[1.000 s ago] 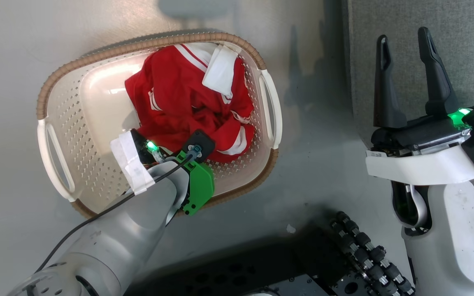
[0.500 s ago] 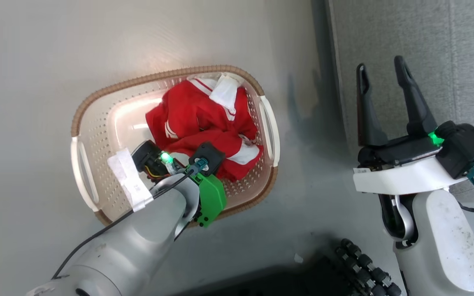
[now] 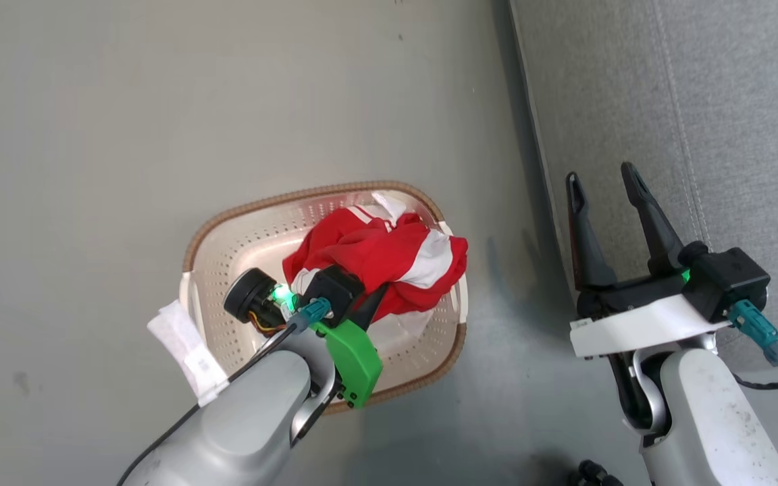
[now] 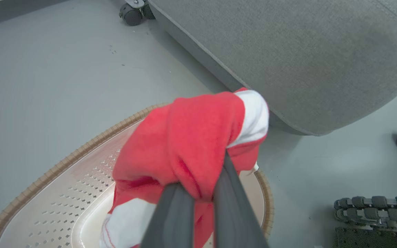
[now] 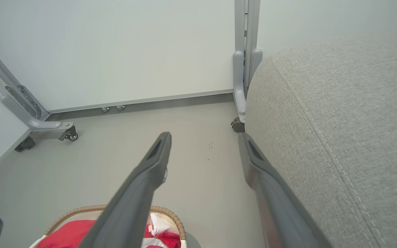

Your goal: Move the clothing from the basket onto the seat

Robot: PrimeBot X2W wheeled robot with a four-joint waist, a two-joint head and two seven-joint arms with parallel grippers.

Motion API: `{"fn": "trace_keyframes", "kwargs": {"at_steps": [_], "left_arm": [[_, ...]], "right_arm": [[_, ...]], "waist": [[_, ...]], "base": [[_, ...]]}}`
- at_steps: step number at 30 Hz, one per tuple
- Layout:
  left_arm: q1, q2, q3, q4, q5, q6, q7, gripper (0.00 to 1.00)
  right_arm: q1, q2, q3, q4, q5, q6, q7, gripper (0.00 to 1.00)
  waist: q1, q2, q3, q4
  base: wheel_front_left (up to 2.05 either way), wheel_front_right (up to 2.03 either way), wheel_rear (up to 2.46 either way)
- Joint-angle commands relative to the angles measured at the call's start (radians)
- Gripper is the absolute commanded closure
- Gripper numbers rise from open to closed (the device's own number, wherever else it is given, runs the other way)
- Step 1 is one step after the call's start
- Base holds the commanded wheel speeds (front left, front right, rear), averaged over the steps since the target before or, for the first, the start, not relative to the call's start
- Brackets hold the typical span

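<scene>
clothing (image 3: 389, 260) now raised above basket (image 3: 247, 217), pinched in left tool (image 4: 202, 184)

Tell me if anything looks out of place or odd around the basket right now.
Nothing is spilled or damaged. The clothing is bunched in the left claw, which is shut on it above the basket. A white paper strip sticks out loosely from the left arm, which looks untidy.

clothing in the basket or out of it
Partly out: the left claw, shut on the clothing, holds it bunched above the basket rim, lower folds inside.
</scene>
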Motion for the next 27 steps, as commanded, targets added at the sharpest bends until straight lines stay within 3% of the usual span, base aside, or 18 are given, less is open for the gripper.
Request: {"fn": "trace_keyframes", "kwargs": {"at_steps": [1, 15, 27], "left_arm": [[0.030, 0.005, 0.022, -0.026, 0.008, -0.003, -0.006, 1.00], [0.199, 0.046, 0.339, -0.346, 0.089, -0.014, -0.005, 1.00], [0.312, -0.005, 0.567, -0.605, 0.160, -0.029, -0.005, 1.00]], "right_arm": [[0.020, -0.003, -0.001, 0.009, 0.002, 0.000, 0.000, 0.00], [0.098, -0.003, -0.015, 0.018, 0.005, 0.000, 0.047, 0.00], [0.179, -0.003, -0.024, -0.018, 0.000, 0.000, 0.100, 0.00]], "waist": [[0.0000, 0.0000, -0.109, 0.044], [0.0000, 0.0000, -0.289, 0.106], [0.0000, 0.0000, -0.407, 0.152]], "base": [[0.00, 0.00, 0.00], [0.00, 0.00, 0.00], [0.00, 0.00, 0.00]]}}
